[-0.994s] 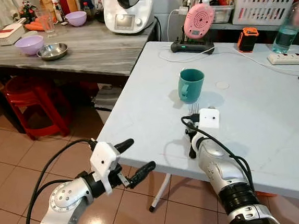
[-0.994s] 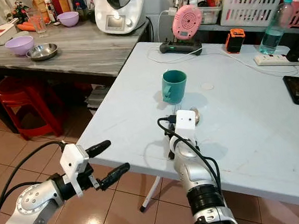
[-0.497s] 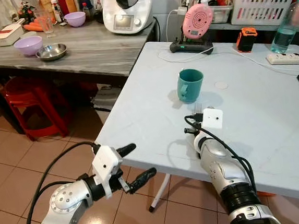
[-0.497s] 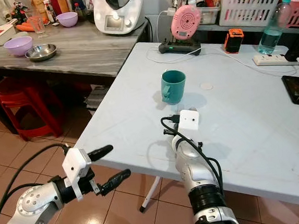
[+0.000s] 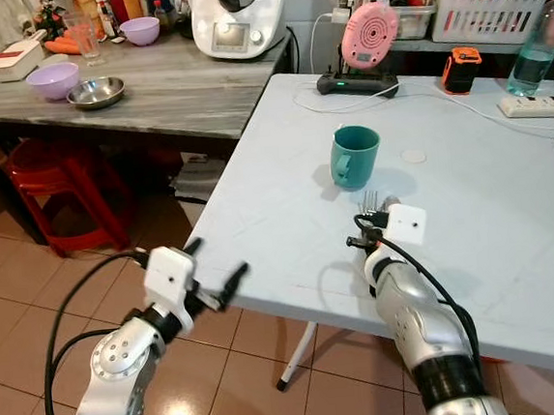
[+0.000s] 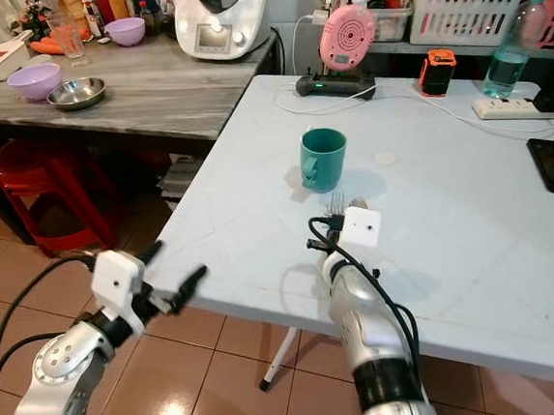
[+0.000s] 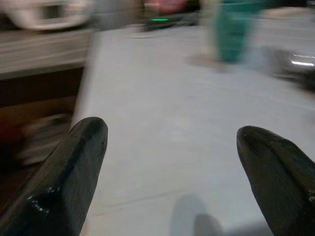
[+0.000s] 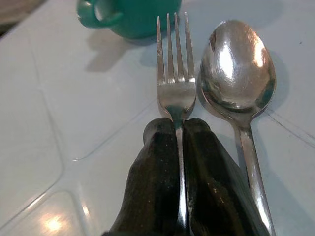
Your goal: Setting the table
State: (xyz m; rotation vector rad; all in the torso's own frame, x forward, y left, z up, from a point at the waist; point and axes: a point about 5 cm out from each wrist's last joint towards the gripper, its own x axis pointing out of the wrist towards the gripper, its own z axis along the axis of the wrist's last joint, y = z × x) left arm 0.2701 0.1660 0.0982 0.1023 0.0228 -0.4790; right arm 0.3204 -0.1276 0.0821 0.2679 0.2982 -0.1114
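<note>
My right gripper (image 8: 179, 132) is shut on the handle of a silver fork (image 8: 174, 83), low over the white table (image 5: 276, 198). The fork's tines (image 5: 369, 199) point at a teal mug (image 5: 355, 155) that stands upright just beyond. A silver spoon (image 8: 237, 69) lies on the table right beside the fork, parallel to it. At the table's near left edge my left gripper (image 5: 217, 261) is open with nothing between its fingers (image 7: 64, 182), which point across the tabletop toward the mug (image 7: 231, 29).
A wooden counter (image 5: 150, 92) at the left carries a purple bowl (image 5: 54, 82), a steel bowl (image 5: 96, 93) and a white appliance (image 5: 239, 15). A red stool (image 5: 62, 187) stands under it. At the table's far side are a pink device (image 5: 367, 39), a power strip (image 5: 535, 105) and a water bottle (image 5: 537, 44).
My left gripper has moved a short way at about the same height and turned to point over the tabletop. The right gripper with the fork has shifted slightly to the right.
</note>
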